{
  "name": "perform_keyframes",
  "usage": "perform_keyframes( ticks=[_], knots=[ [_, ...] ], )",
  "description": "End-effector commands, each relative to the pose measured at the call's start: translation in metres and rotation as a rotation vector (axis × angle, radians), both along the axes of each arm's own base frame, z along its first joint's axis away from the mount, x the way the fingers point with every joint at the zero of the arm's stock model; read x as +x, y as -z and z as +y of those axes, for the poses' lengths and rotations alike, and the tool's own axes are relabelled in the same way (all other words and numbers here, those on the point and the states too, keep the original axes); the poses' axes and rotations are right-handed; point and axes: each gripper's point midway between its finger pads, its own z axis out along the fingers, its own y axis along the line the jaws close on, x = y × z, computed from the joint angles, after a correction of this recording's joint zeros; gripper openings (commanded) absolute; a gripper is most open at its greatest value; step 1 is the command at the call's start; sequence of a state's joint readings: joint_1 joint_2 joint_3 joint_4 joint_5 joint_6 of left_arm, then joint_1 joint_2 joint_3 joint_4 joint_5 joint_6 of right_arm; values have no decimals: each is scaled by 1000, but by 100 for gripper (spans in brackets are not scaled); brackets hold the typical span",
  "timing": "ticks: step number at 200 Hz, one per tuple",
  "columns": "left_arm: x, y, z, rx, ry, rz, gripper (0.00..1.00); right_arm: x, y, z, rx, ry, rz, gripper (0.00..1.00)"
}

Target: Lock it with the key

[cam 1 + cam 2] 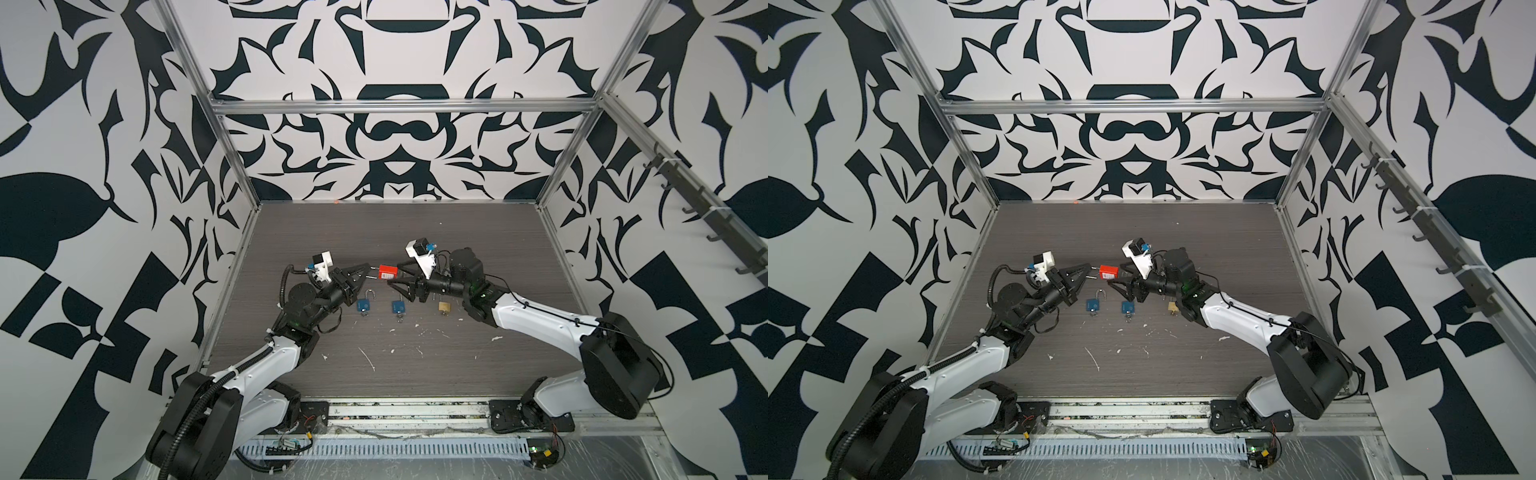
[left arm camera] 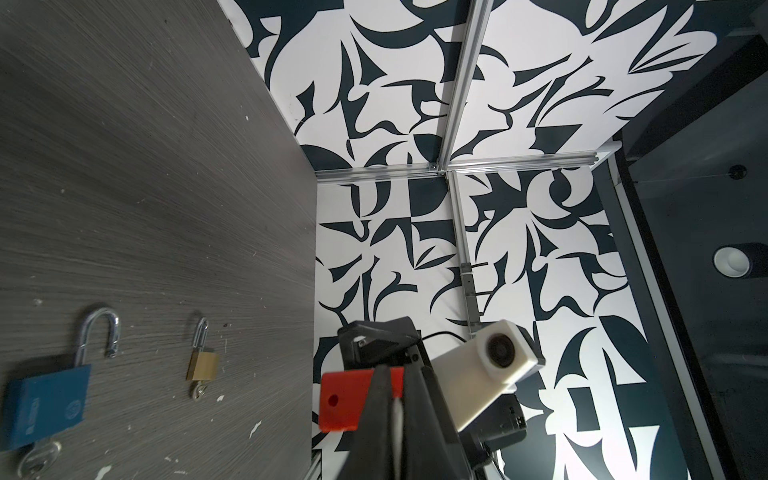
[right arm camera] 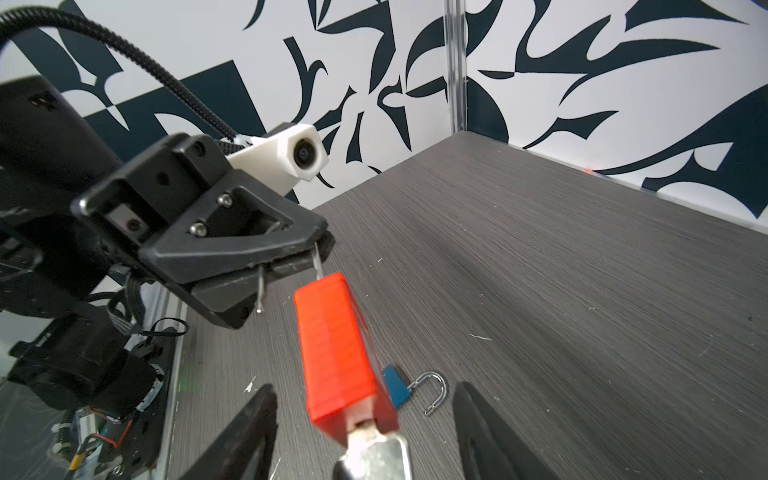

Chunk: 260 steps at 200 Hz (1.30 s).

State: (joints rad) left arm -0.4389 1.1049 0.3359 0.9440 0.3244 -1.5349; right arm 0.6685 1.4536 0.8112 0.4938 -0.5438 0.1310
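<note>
Left arm [image 1: 266, 361] and right arm [image 1: 536, 320]: white link shells, black joint housings. Corrugated black conduit [image 3: 183, 89] runs along the left arm. Left pincer [image 1: 365, 269]: black triangular fingers [image 3: 232, 245], silver screws [image 3: 199, 228], white hexagonal camera housing [image 3: 286, 156] adjacent.

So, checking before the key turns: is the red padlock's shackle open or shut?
Open: the shackle has one leg in the red padlock, while its other leg ends free, clear of the body.

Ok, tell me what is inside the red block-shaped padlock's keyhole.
A silver metal key: its flat head sticks out of the red padlock; the blade inside is hidden.
</note>
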Motion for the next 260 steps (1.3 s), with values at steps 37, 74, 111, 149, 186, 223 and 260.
perform_keyframes(
  ticks=[37, 74, 111, 149, 186, 223, 260],
  knots=[
    [-1, -26, -6, -57, 31, -70, 0, 3, -48, 14, 107, -54, -73, 60],
    [1, -25, -6, -56, 29, -78, 0, -2, -47, 21, 123, -106, -4, 25],
    [-2, -37, -8, -18, 36, -172, 0, -8, -47, 22, 139, -134, 65, 10],
    [-14, -57, -21, 87, 114, -353, 0, -8, -52, 18, 204, -219, 229, 0],
    [-23, -59, -29, 122, 173, -450, 0, 1, -73, 5, 374, -324, 369, 0],
    [-29, -62, -32, 91, 196, -512, 0, 7, -91, 2, 498, -430, 470, 0],
    [-30, -61, -35, 78, 210, -529, 0, 6, -85, 3, 491, -432, 467, 0]
  ],
)
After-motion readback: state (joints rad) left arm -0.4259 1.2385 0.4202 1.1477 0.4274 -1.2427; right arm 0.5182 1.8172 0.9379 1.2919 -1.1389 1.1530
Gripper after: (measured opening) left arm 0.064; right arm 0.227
